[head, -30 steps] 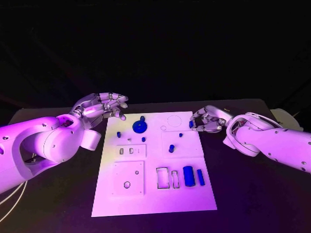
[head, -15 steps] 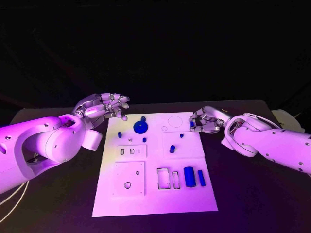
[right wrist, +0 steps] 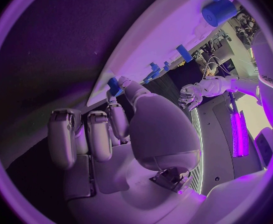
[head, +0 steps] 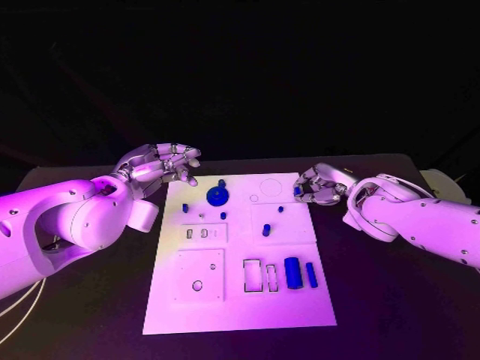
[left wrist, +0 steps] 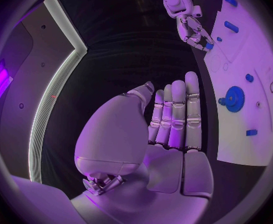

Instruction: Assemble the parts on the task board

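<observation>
The white task board (head: 240,300) lies in the middle of the black table. A blue gear (head: 215,197) stands near its far end, also seen as the gear (left wrist: 234,98) in the left wrist view. Two long blue parts (head: 292,271) lie side by side at the board's right. My right hand (head: 322,186) hovers at the far right edge of the board and pinches a small blue part (right wrist: 113,86) between thumb and finger. My left hand (head: 159,165) hangs beside the far left corner, fingers (left wrist: 174,114) held straight and together, holding nothing.
Small blue pegs (head: 266,229) stand on the board's middle blocks, and another (head: 184,208) sits near the left edge. Empty rectangular slots (head: 251,274) lie next to the long parts. Black table surrounds the board on all sides.
</observation>
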